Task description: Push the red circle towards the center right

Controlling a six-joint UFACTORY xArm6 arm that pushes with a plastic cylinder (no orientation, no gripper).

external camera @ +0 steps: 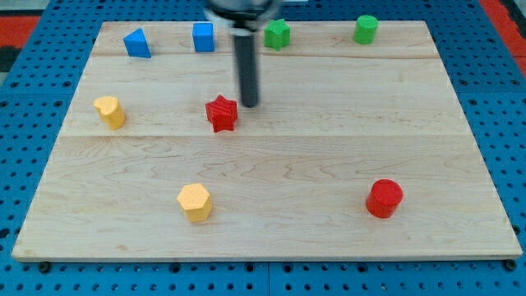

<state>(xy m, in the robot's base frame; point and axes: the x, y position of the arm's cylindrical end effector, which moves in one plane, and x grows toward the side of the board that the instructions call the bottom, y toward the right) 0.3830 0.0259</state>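
Observation:
The red circle (384,198) stands on the wooden board (271,156) at the view's lower right. My tip (248,104) is near the board's upper middle, just right of the red star (221,113) and far up and left of the red circle. The dark rod rises from the tip to the view's top edge.
A blue triangular block (137,43), a blue cube (203,37), a green star (278,34) and a green cylinder (366,29) line the top edge. A yellow block (110,111) sits at the left and a yellow hexagon (195,202) at the lower middle.

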